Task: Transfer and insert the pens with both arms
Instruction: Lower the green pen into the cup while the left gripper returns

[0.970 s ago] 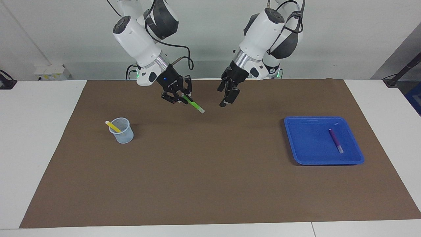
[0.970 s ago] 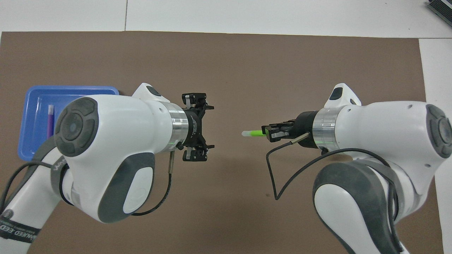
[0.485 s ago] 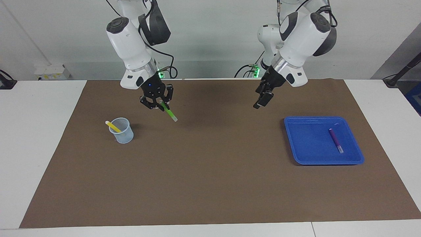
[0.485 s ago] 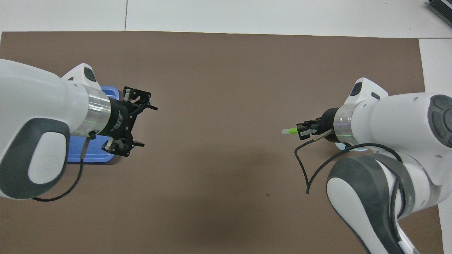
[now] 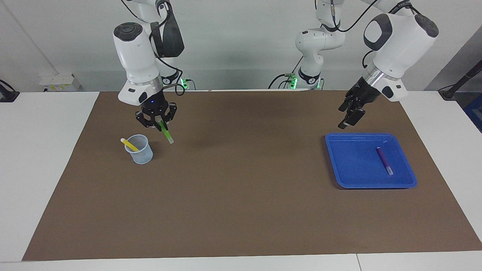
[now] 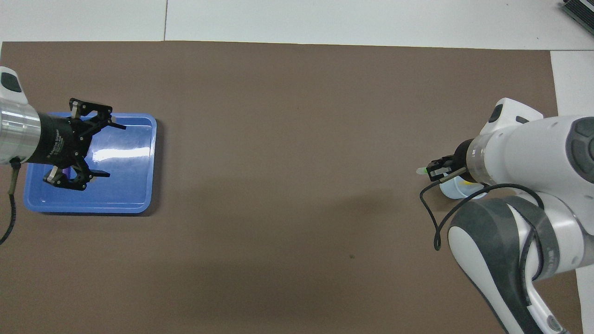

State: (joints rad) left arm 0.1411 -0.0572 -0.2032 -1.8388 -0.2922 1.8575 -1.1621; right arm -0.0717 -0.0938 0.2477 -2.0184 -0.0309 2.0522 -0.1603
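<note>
Right gripper (image 5: 159,122): clamped on bright green marker pen (image 5: 166,134), tilted toward pale plastic cup (image 5: 140,149) for insertion. Left gripper (image 5: 349,115): spread wide, empty, over blue plastic tray's (image 5: 352,177) edge, likely for purple pen (image 5: 384,159).

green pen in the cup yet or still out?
Out. The right gripper holds the green pen tilted in the air beside the cup; only the yellow pen is inside.

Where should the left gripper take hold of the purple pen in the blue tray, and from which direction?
Grip the purple pen on its coloured barrel, near the middle, not on the pale cap end. It lies flat and alone in the blue tray, clear of the walls, so the left gripper, open above the tray's edge, should probably come straight down with its fingers across the pen's length.
</note>
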